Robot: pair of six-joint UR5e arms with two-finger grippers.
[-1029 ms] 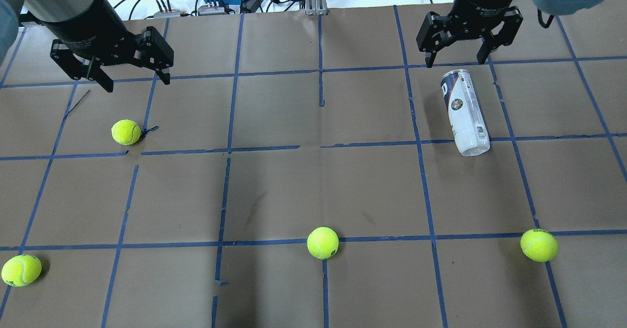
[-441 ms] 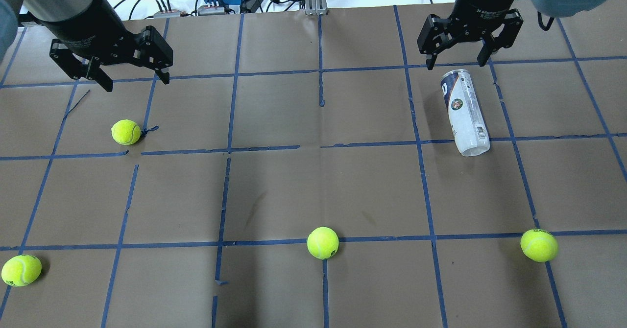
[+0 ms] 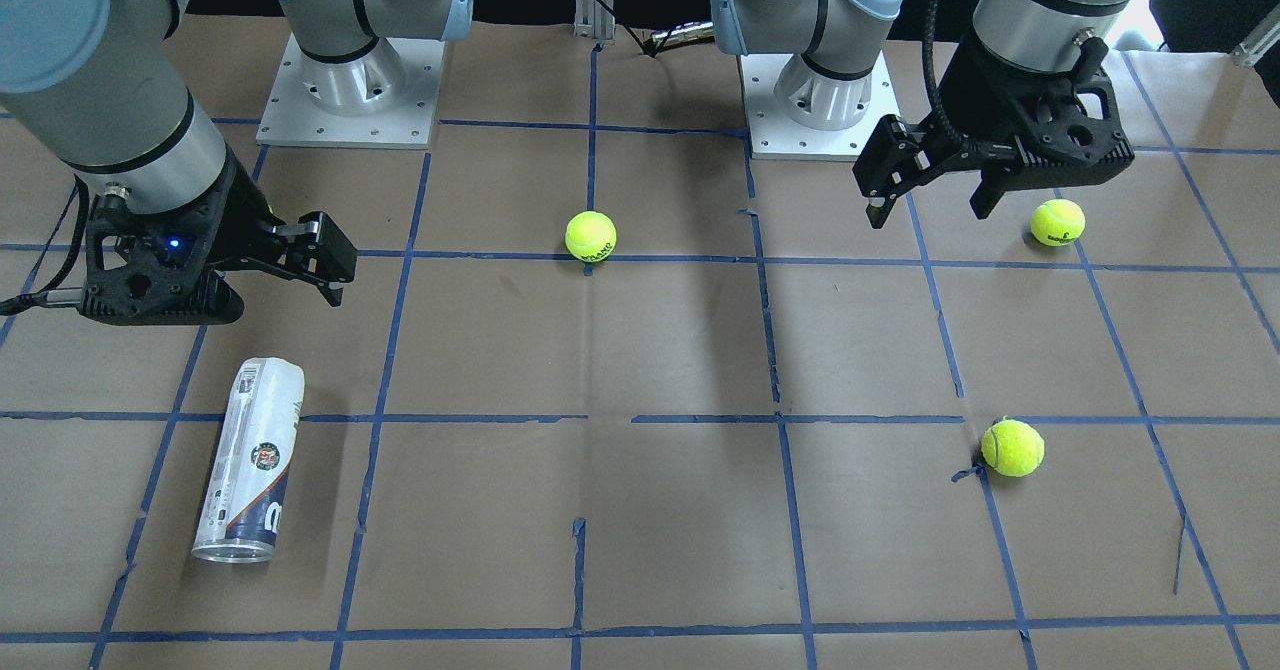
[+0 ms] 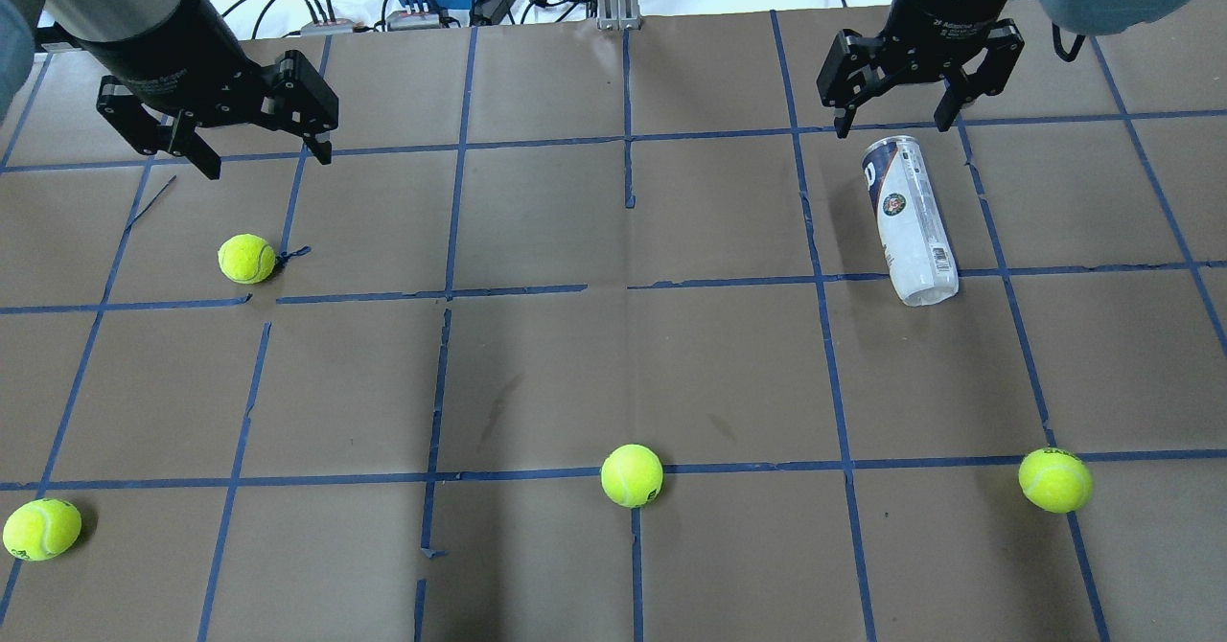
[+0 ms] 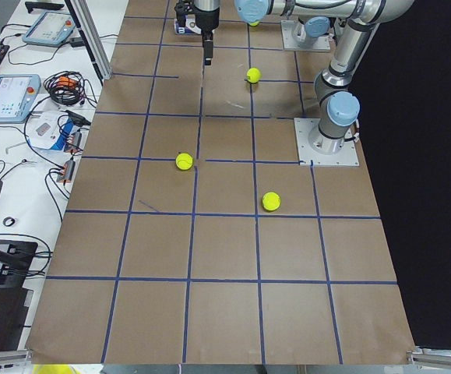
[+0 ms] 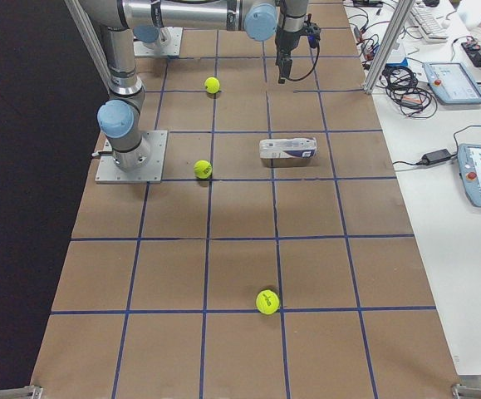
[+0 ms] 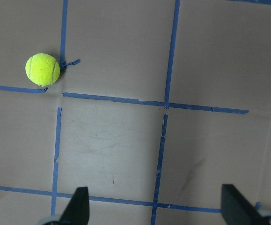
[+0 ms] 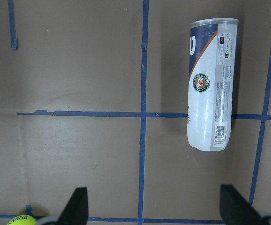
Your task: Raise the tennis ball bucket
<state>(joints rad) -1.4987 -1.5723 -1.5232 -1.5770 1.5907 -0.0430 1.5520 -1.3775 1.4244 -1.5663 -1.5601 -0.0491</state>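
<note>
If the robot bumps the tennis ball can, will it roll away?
Probably: the tennis ball can lies on its round side, so a sideways nudge could roll it. No balls show through its clear end, so it is likely light.

Front-facing view: set across the bench from the robot, faced toward it and tilted steeply down, at middle distance.
Overhead view: placed behind the robot, looking forward and down.
Left side view: mounted high at the bench end, looking along it from afar.
Right side view: likewise, from the opposite end.
Left wrist view: aimed straight down from close; a tennis ball is shared with the overhead view.
Right wrist view: close, aimed downward; the tennis ball bucket is shared with the front-facing, overhead and right side views.
</note>
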